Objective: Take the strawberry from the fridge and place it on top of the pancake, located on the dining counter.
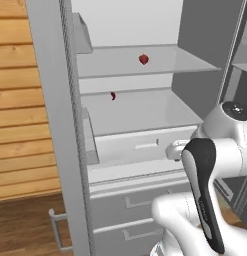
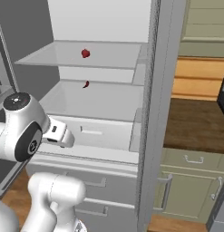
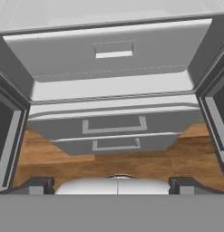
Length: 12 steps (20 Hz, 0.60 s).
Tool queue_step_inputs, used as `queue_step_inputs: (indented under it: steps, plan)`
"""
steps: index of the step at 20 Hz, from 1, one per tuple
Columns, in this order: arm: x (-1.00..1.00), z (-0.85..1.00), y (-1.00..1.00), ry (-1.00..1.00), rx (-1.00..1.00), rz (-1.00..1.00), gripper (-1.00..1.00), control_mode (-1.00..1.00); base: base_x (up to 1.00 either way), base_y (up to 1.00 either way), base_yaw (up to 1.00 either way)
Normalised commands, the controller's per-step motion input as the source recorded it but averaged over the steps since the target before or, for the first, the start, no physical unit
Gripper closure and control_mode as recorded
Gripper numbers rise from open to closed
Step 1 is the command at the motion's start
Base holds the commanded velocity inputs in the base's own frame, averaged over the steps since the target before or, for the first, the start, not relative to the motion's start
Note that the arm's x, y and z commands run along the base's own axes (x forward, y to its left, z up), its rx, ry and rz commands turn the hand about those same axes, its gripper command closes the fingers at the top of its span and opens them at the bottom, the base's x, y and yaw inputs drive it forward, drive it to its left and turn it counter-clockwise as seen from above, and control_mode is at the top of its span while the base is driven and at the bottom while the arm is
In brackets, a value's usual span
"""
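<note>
While the strawberry (image 1: 143,59) sits on the upper shelf (image 1: 160,62) of the open fridge (image 2: 109,27), a smaller red item (image 1: 113,95) lies on the shelf below, toward seven o'clock. Beneath, the gripper (image 3: 114,185) is spread wide, grasping nothing, facing the fridge's bottom drawers (image 3: 114,124).

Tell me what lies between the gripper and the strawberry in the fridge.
In the left base view, the open gripper sits low before the crisper drawer. Between it and the strawberry lie the lower shelf and the upper shelf's front edge; nothing else blocks.
</note>
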Motion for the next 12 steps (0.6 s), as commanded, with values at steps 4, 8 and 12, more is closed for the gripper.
queue_step_inputs:
  steps: [4,8,12]
  plan:
    - [0.00,0.00,0.00,0.00,0.00,0.00,-1.00,1.00,0.33,0.22,-0.04]
    - [0.00,0.00,0.00,0.00,0.00,0.00,-1.00,1.00,0.41,0.31,-0.06]
    - [0.00,0.00,0.00,0.00,0.00,0.00,-1.00,1.00,0.60,0.21,0.00]
